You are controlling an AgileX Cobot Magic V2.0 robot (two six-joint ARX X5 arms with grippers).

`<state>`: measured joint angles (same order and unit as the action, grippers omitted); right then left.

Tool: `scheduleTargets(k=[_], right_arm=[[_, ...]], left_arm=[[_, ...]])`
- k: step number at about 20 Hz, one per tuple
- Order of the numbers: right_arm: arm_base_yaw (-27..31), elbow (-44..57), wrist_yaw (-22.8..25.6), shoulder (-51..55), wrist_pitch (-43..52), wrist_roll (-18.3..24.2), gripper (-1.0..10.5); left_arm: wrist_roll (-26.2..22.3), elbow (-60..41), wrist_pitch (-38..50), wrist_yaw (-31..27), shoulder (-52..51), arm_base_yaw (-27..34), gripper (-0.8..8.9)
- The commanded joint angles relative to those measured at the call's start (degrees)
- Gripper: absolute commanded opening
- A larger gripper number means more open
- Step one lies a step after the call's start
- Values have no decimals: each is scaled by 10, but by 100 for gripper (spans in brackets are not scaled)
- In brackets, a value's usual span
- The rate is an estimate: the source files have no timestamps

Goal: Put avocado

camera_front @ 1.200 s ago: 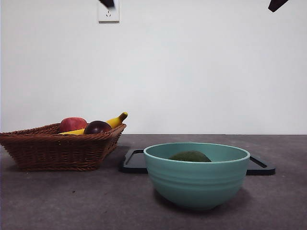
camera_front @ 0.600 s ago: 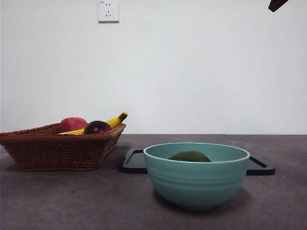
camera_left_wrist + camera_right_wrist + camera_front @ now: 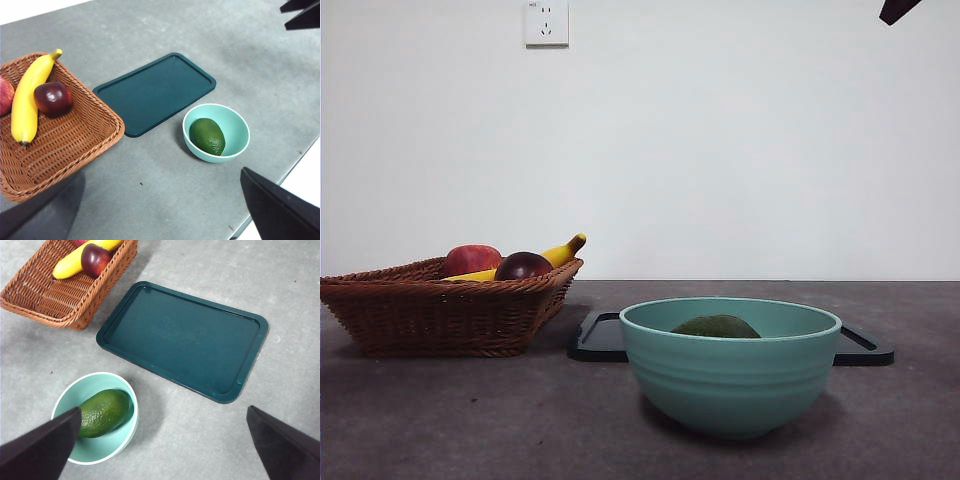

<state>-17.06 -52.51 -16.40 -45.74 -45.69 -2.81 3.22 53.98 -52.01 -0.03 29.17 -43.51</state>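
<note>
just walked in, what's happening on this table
Nothing is being handled right now. The dull dark-green avocado lies in the teal bowl, beside the empty dark green tray. Both grippers, left and right, hang open above the table, holding nothing. The woven wicker basket holds other fruit.

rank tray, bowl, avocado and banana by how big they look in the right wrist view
1. tray, by far the largest
2. bowl
3. avocado
4. banana, cut off by the picture's edge and farther from the camera, so its place below the avocado is unsure
</note>
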Motion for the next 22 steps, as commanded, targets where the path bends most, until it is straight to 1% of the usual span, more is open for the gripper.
scheduleTargets(k=[1, 3, 5, 10, 13, 19, 22], right_arm=[[-4, -10, -1, -3, -2, -4, 584], [-15, -10, -7, -17, -7, -25, 575], [-40, -10, -7, -48, -6, -42, 524], [-109, -11, 2, -185, -4, -47, 522], [-127, -11, 15, -263, -4, -68, 522], [-140, -11, 19, -377, 12, -76, 513], [-141, -11, 18, -408, 21, -92, 363]], left_arm=[[7, 7, 8, 0, 2, -3, 499], [7, 7, 8, 0, 2, -3, 499], [7, 7, 8, 0, 2, -3, 499], [7, 7, 7, 0, 2, -3, 499], [7, 7, 7, 0, 2, -3, 499], [7, 7, 7, 0, 2, -3, 499], [7, 7, 7, 0, 2, -3, 499]])
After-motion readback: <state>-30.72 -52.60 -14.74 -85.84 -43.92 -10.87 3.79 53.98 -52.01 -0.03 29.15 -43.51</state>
